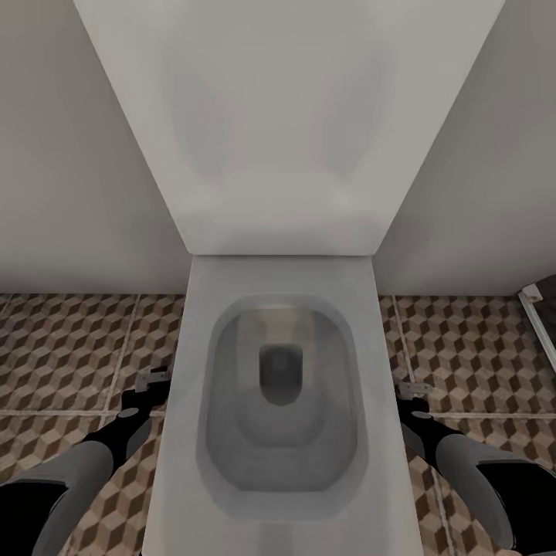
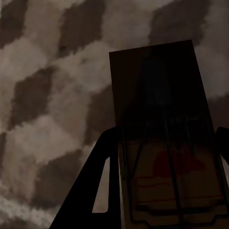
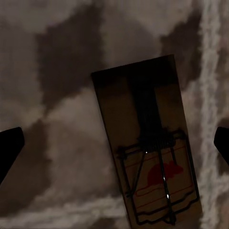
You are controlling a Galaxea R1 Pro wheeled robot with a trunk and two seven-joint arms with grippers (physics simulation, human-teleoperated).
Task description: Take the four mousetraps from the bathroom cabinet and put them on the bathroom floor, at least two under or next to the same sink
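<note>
In the left wrist view a dark-brown mousetrap [image 2: 157, 95] with a red mouse print fills the space between the two dark fingers [image 2: 102, 181] of my left gripper [image 2: 167, 136], which is shut on its edges just above the cube-patterned bathroom floor [image 2: 47, 95]. In the right wrist view a second mousetrap [image 3: 148, 138] lies flat on the floor [image 3: 57, 71], while my right gripper [image 3: 119, 138] stands open with its fingertips far apart on either side. In the head view my left gripper [image 1: 152, 384] and right gripper [image 1: 411, 390] hang low on either side of a toilet. The sink is out of view.
A white toilet [image 1: 193, 463] with its lid [image 1: 286, 116] raised stands straight ahead between my arms, against a pale wall [image 1: 69, 154]. Patterned floor tiles [image 1: 62, 347] lie on both sides. A white frame edge [image 1: 537, 309] shows at the far right.
</note>
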